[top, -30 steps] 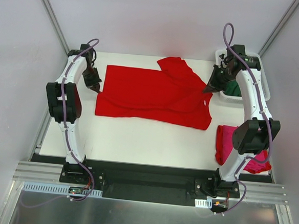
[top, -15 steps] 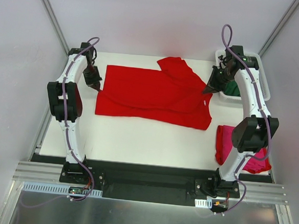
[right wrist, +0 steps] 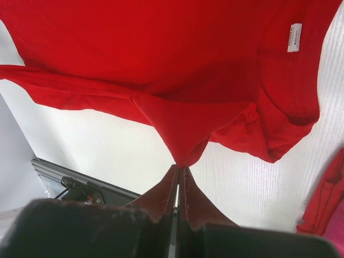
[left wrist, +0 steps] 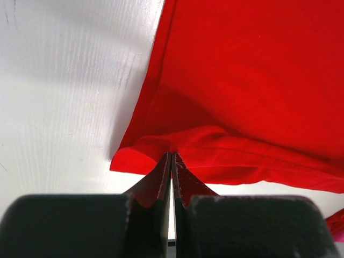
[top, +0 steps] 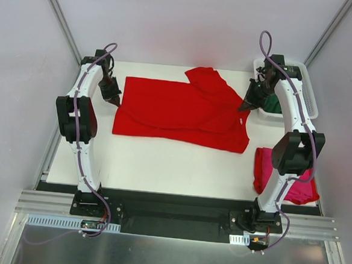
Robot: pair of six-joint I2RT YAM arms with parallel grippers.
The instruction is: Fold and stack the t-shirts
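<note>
The bright red t-shirt (top: 177, 111) lies spread across the middle of the white table, one sleeve folded up at the back. My left gripper (top: 117, 102) is shut on its left edge (left wrist: 161, 145). My right gripper (top: 243, 107) is shut on a pinch of its right side near the collar (right wrist: 185, 134); the white label (right wrist: 294, 37) shows. The magenta-pink t-shirt (top: 276, 173) lies folded at the near right, partly behind my right arm. The dark green t-shirt (top: 274, 105) sits in the white lattice basket (top: 308, 96), mostly hidden by the right arm.
The basket stands at the back right corner of the table (top: 161, 167). Grey frame posts and walls close in the sides. The table's near edge meets a black rail (top: 171, 204) with the arm bases.
Both grippers have moved only slightly, still holding the red t-shirt; its left edge has shifted a little with the left gripper.
</note>
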